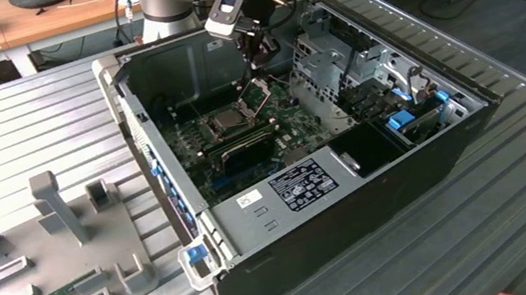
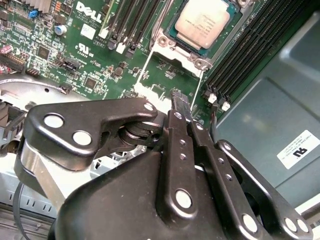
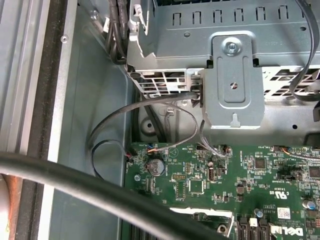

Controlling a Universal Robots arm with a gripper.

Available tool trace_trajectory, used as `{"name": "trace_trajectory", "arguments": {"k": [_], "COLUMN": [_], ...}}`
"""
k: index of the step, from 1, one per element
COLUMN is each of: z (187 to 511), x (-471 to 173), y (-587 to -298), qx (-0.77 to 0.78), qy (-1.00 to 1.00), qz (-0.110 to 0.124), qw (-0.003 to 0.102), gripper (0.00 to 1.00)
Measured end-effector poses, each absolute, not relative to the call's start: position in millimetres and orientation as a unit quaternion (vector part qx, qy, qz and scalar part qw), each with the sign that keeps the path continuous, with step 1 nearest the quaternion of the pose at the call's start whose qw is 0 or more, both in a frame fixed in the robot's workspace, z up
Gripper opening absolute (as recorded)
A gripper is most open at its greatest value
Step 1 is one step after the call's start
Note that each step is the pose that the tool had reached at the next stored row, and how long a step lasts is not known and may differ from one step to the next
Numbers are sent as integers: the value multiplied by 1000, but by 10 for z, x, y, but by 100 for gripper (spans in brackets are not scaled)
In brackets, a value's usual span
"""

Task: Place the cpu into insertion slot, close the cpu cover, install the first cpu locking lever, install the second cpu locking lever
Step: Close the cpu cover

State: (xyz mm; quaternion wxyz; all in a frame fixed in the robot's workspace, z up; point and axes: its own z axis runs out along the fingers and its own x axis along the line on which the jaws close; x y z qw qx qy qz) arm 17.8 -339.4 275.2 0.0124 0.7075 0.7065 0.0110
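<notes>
Already the cpu (image 2: 202, 22) is sitting flat inside the insertion slot (image 2: 165, 41), with its dull metal top facing up and the silver rim framing it on all sides. The cpu cover (image 2: 150, 90) is standing swung open, hinged at one edge of the insertion slot. Its large window is letting the green motherboard (image 2: 75, 65) show through. In the exterior view it is leaning up at a steep tilt just beside the insertion slot.

The gripper (image 2: 187, 107) is reaching down into the open computer case (image 1: 360, 203), above the cover edge farthest from the insertion slot. Its black fingers (image 2: 180, 130) are drawn tight together, and their tips are meeting that free edge. I cannot tell whether the thin metal is being pinched between them.

Long black memory slots (image 2: 240, 55) are running along both sides of the insertion slot. In the first wrist view, a grey drive cage (image 3: 235, 75) and dark cables (image 3: 150, 105) are lying past the board's edge, well apart from the insertion slot.
</notes>
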Motion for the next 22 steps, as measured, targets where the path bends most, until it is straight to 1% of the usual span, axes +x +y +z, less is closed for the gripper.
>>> {"name": "trace_trajectory", "arguments": {"k": [22], "z": [2738], "x": [468], "y": [-3394], "qx": [707], "qy": [707], "qz": [11], "qw": [12], "gripper": [10]}}
